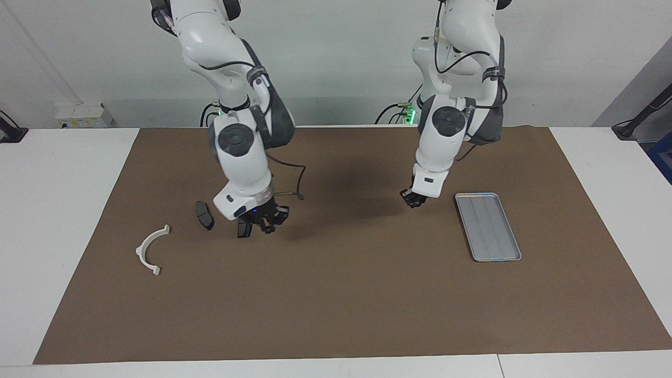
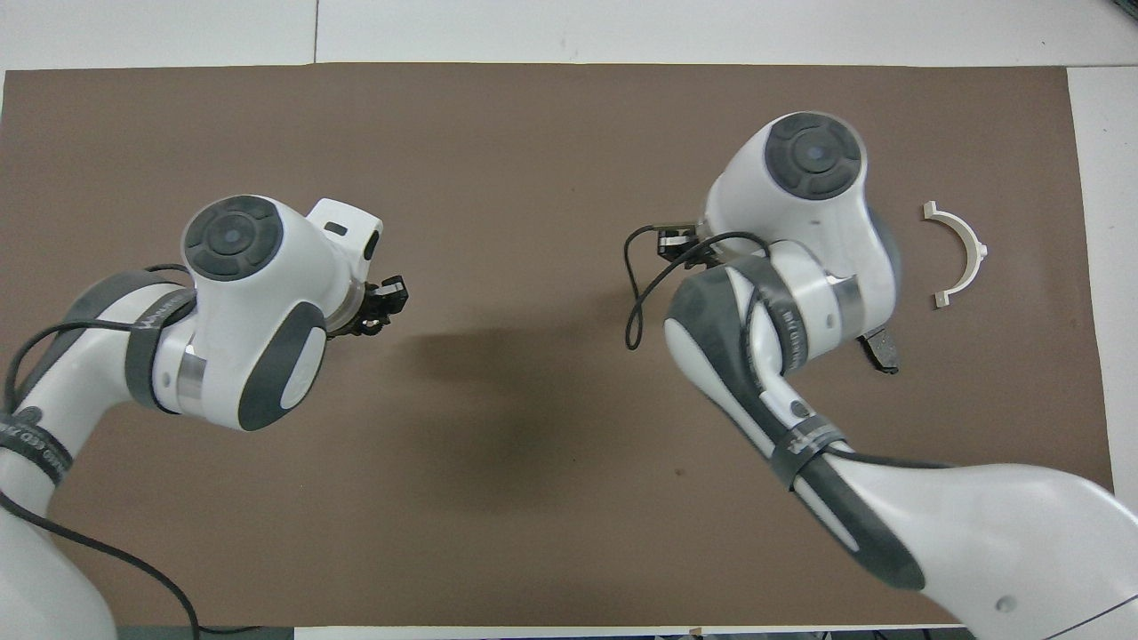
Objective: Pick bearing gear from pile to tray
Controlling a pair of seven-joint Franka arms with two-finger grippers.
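My left gripper (image 1: 415, 199) hangs over the mat just beside the tray (image 1: 488, 227), at the tray's end nearer the robots. It is shut on a small dark piece, the bearing gear (image 1: 416, 201). In the overhead view the left gripper (image 2: 384, 302) shows, but the arm hides the tray. What is left of the pile lies toward the right arm's end: a white half-ring bracket (image 1: 149, 250) (image 2: 958, 253) and two dark pad plates (image 1: 205, 215) (image 1: 242, 229). My right gripper (image 1: 269, 223) (image 2: 676, 245) is low beside the second plate, shut on a small dark part.
A brown mat (image 1: 336, 304) covers most of the white table. In the overhead view only the tip of one pad plate (image 2: 882, 352) shows past the right arm. A loose black cable (image 1: 294, 181) hangs from the right wrist.
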